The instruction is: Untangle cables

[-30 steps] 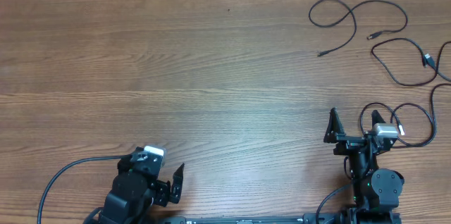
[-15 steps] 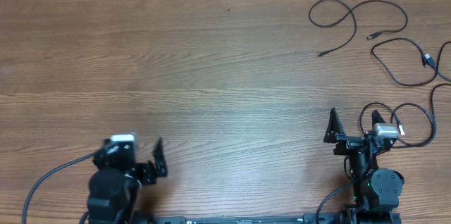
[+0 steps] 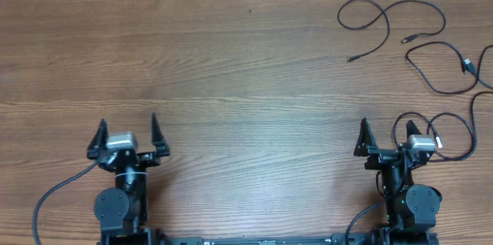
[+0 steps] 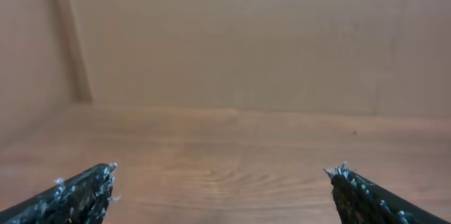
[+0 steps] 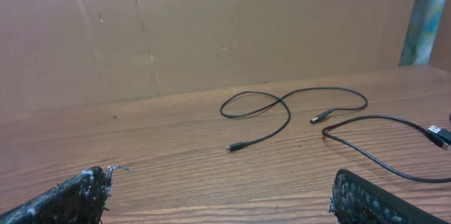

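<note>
Thin black looped cables [image 3: 385, 15] at 2 o'clock on wood worktop [image 3: 231, 83]; plug tips [image 3: 353, 58] point ~8 o'clock. L gripper [image 3: 126, 128] & R gripper [image 5: 222, 175] open.

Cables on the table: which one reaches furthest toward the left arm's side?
The looped cable near the far edge, crossing over itself, with both plug ends free. The other cables all lie further right.

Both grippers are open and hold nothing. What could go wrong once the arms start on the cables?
One cable loops close beside the right gripper; it may snag when that arm moves.
The far cable crosses itself; pulling one end might tighten the loop.
The left gripper sits far from every cable, so its reach may fall short.
</note>
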Available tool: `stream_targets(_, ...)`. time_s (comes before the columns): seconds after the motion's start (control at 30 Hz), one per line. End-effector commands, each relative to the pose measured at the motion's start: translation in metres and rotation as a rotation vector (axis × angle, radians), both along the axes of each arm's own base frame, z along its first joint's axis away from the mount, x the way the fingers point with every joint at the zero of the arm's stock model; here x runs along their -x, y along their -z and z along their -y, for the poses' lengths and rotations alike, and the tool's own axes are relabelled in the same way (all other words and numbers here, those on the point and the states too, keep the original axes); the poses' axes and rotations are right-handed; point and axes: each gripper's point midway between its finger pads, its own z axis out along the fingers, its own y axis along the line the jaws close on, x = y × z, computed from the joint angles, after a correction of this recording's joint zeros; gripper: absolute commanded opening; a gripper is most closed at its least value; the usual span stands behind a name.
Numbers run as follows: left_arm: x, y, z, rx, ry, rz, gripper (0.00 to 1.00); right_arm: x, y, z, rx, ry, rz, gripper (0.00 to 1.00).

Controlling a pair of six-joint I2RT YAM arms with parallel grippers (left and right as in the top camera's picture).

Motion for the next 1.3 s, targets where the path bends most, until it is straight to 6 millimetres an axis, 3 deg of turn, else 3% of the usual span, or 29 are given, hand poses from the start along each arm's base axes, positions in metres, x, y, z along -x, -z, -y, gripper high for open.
stream_targets(0.0,-0.002,0.008,0.016,-0.175,0.092,-0.013,0.99,0.0,0.001,-0.001,0.003,-0.006,0.005,1.0)
stream_targets(0.2,-0.001,0.017,0.033,-0.39,0.188,-0.045,1.0,0.0,0.001,-0.001,0.003,-0.006,0.005,1.0)
stream_targets(0.4,0.0,0.037,0.035,-0.363,0.216,-0.122,1.0,0.0,0.001,-0.001,0.003,-0.006,0.005,1.0)
stream_targets(0.53,0.0,0.044,0.026,-0.22,0.163,-0.143,1.0,0.0,0.001,-0.001,0.003,-0.006,0.005,1.0)
stream_targets(0.67,0.004,0.039,-0.004,0.076,-0.022,-0.094,1.0,0.0,0.001,-0.001,0.003,-0.006,0.005,1.0)
stream_targets(0.8,0.01,0.045,-0.021,0.254,-0.133,-0.08,0.99,0.0,0.001,-0.001,0.003,-0.006,0.005,1.0)
stream_targets(1.1,0.015,0.068,-0.02,0.357,-0.149,-0.144,1.0,0.0,0.001,-0.001,0.003,-0.006,0.005,1.0)
stream_targets(1.27,0.014,0.061,-0.022,0.355,-0.147,-0.07,1.0,0.0,0.001,-0.001,0.003,-0.006,0.005,1.0)
